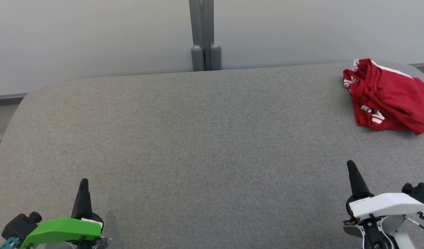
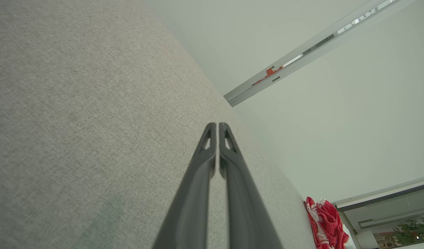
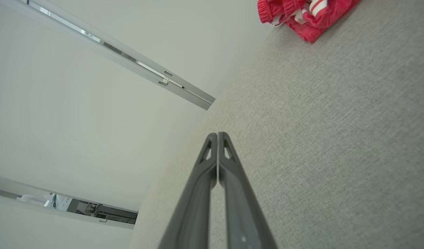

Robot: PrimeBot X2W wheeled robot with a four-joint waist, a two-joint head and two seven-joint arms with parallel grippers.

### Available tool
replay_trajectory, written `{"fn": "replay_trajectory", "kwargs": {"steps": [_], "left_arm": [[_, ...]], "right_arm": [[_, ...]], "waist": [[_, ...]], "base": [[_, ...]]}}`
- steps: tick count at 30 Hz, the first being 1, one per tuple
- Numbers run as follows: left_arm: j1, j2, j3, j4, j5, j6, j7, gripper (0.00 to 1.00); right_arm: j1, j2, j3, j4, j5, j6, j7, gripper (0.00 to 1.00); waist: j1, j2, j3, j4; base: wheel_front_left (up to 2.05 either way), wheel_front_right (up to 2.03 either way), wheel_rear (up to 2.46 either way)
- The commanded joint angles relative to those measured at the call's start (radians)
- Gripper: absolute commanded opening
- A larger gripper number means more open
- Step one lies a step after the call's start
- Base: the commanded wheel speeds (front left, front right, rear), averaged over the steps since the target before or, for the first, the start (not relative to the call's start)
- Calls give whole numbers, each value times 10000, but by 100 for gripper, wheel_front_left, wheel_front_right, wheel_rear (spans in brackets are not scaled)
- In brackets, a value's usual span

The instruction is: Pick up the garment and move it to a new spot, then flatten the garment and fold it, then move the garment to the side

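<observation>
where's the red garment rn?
Head view: the crumpled red-and-white fabric garment lies at the far right corner of the grey fabric-covered surface, well right of the grey wall post.

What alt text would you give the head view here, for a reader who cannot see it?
A crumpled red garment with white stripes lies at the far right of a grey fabric-covered table. The left gripper and right gripper are at the near corners, fingers shut and holding nothing.
</observation>
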Motion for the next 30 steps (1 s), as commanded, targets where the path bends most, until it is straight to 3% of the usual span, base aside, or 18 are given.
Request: {"fn": "replay_trajectory", "kwargs": {"steps": [1, 30], "left_arm": [[-291, 34, 67, -121, -343, -93, 66, 0], [-547, 4, 232, -197, -3122, -172, 807, 0]], "right_arm": [[-215, -19, -59, -55, 289, -5, 89, 0], [-463, 93, -389, 59, 3014, -3, 851, 0]], "waist": [[0, 0, 2, 0], [0, 0, 47, -6]], "base": [[0, 0, 0], [0, 0, 0]]}}
